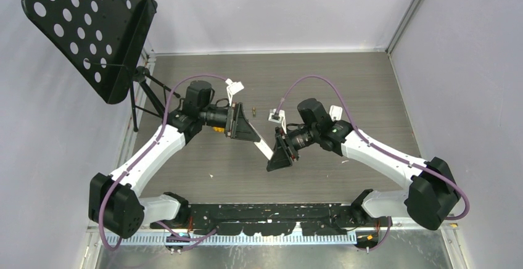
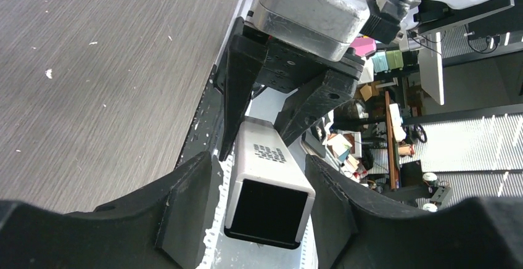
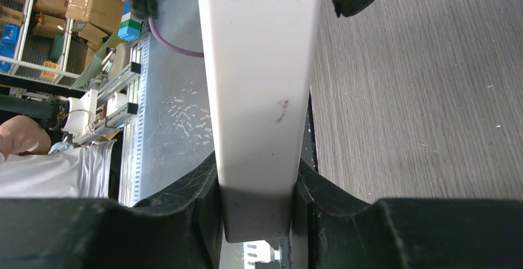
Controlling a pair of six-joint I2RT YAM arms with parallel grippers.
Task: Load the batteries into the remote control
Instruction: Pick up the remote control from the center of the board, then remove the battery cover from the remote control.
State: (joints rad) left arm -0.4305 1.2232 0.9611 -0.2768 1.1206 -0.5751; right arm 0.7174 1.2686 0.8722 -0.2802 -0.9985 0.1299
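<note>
Remote [image 1: 264, 147] is off the surface [image 1: 345, 96], held in the air between the two arms.

Right jaws are clamped on one end of it. In the right wrist view the white body is pinched tight on both sides. My guess is that this is the anchor grip that keeps the remote steady and angled.

Left jaws straddle the other end but aren't clamped. Both wrist views show a gap on one side, and the other finger is at or almost on the casing, so I'd call them open around it.

The end facing the left wrist camera shows a dark, closed face. That's probably the infrared window, presented toward the left arm on purpose. This looks like a handover or re-grip to get the battery bay pointing somewhere usable, not loading yet.

Batteries [image 1: 253, 107] are not in the remote. Two small gold-coloured bits lie on the surface just beyond the jaws, and I can't pick out a third. The small white piece [image 1: 275, 118] near them is part of a gripper, not the cover.

Risk: with a one-sided left contact, the remote could twist in the right grip when the left jaws clamp.
</note>
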